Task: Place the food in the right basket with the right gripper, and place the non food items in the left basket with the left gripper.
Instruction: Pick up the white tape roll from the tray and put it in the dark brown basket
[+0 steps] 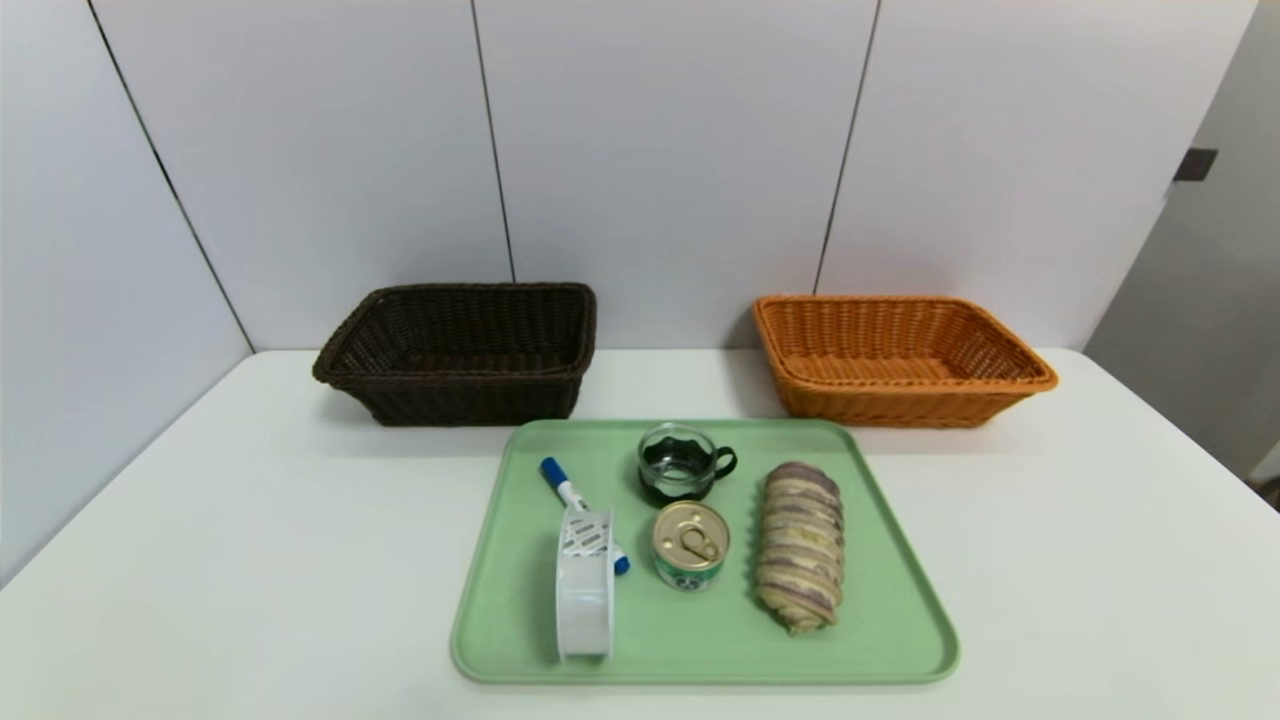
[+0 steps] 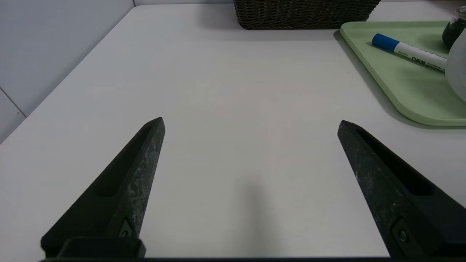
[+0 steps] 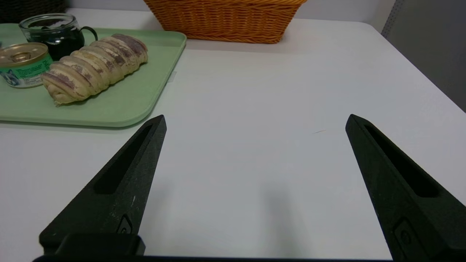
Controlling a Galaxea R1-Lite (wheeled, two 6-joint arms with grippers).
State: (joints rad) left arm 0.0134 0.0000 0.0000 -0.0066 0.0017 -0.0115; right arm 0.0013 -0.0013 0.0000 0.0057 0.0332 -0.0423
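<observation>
On a green tray (image 1: 500,600) lie the food: a gold-lidded can (image 1: 690,545) and a striped bread roll (image 1: 799,546). Beside them are the non food items: a white ring dispenser (image 1: 584,597), a blue-capped marker (image 1: 566,487) and a glass cup (image 1: 682,463). Behind the tray stand the dark brown left basket (image 1: 460,352) and the orange right basket (image 1: 897,357). My left gripper (image 2: 250,123) hangs open over bare table left of the tray (image 2: 407,91). My right gripper (image 3: 256,120) is open over bare table right of the tray (image 3: 120,105). Neither arm shows in the head view.
The white table (image 1: 250,560) ends at a wall of grey panels behind the baskets. Its right edge drops off beside a grey partition (image 1: 1200,330). Bare tabletop lies on both sides of the tray.
</observation>
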